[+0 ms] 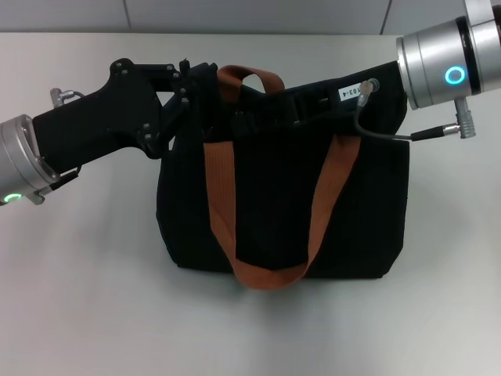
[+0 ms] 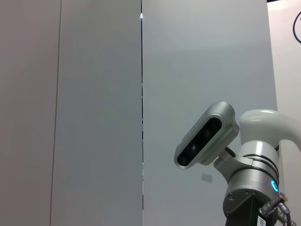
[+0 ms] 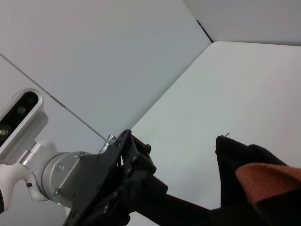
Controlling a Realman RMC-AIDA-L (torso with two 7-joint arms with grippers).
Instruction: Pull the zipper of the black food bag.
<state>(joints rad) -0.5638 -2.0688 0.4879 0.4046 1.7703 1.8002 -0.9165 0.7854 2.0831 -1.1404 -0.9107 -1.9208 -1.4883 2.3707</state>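
Note:
The black food bag (image 1: pixel 274 211) stands in the middle of the table, its two orange-brown handles (image 1: pixel 221 196) hanging down the front and over the top. My left gripper (image 1: pixel 200 82) reaches in from the left and sits against the bag's top left corner; it also shows in the right wrist view (image 3: pixel 134 155), next to the bag's black fabric (image 3: pixel 233 160). My right gripper (image 1: pixel 305 106) comes in from the upper right and lies over the bag's top seam, black against black. The silver zipper pull is hidden.
The bag stands on a plain pale table (image 1: pixel 78 298), with grey wall panels behind it. A cable (image 1: pixel 383 135) loops from my right wrist above the bag's right corner. The left wrist view shows only the wall and my right arm's wrist camera (image 2: pixel 207 136).

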